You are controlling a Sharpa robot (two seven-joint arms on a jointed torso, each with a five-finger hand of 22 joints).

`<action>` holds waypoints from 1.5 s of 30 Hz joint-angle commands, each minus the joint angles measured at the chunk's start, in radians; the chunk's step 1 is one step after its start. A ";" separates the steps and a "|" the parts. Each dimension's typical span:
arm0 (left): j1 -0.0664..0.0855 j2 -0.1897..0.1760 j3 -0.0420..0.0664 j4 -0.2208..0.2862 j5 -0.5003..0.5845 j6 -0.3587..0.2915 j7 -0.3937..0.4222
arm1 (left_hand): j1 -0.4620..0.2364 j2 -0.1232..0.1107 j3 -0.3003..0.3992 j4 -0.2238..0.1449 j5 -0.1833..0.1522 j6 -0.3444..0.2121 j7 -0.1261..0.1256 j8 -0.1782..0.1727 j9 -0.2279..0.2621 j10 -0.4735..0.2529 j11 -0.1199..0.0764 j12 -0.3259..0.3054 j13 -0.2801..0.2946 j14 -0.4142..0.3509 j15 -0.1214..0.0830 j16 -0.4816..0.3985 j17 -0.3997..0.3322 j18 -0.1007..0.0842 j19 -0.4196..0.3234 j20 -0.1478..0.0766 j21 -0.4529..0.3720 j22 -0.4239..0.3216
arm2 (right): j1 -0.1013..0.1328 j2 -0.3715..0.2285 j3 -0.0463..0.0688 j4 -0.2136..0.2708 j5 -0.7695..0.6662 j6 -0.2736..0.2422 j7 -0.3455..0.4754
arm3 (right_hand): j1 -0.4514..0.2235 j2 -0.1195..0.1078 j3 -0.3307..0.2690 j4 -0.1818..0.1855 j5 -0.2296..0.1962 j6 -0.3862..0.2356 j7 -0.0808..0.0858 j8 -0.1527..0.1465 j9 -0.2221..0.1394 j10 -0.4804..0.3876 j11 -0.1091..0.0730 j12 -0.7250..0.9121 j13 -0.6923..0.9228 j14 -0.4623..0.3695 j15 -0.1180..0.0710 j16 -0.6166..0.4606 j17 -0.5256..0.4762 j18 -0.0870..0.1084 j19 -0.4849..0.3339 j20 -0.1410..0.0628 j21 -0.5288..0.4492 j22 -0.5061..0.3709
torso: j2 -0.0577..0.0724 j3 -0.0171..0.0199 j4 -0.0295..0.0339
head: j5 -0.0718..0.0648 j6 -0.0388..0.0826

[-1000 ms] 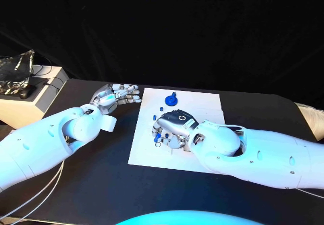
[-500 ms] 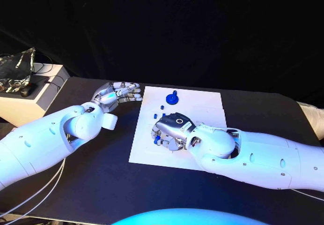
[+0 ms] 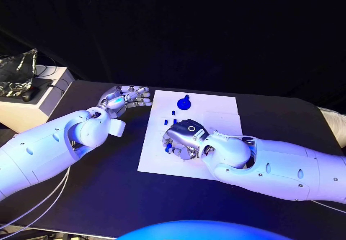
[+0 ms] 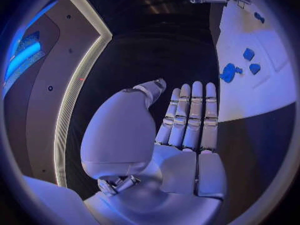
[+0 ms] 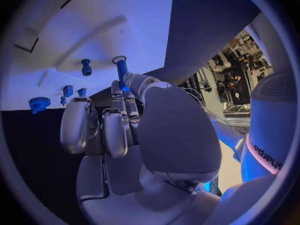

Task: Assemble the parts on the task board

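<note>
Standing out past the fingertips of the right hand (image 5: 125, 130), a blue peg (image 5: 121, 71) is pinched between thumb and finger, its long axis running on from the fingers toward the task board (image 3: 216, 112). That hand hovers low over the board's near-left part. Loose small blue parts (image 3: 170, 121) lie just beyond it, a round blue knob (image 3: 184, 104) farther back. The left hand (image 3: 124, 98) waits beside the board's left edge, flat and holding nothing.
</note>
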 commanded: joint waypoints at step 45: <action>0.000 0.003 0.001 -0.001 0.003 0.016 0.004 | 0.004 0.003 -0.002 0.003 0.000 -0.001 0.003 0.002 -0.002 -0.004 0.002 -0.005 0.002 0.007 -0.001 -0.009 0.005 0.013 0.010 0.001 -0.008 -0.005 | -0.005 -0.025 -0.003 0.013 -0.040 0.062 -0.010 | -0.008 0.011 0.043 -0.043 0.004 -0.001 0.005 0.004 0.002 0.042 -0.035 0.003 0.002 0.027 -0.006 0.004 -0.002 0.001 0.024 -0.008 0.000 0.078 | -0.001 -0.0006 -0.0003 | 0.003 -0.012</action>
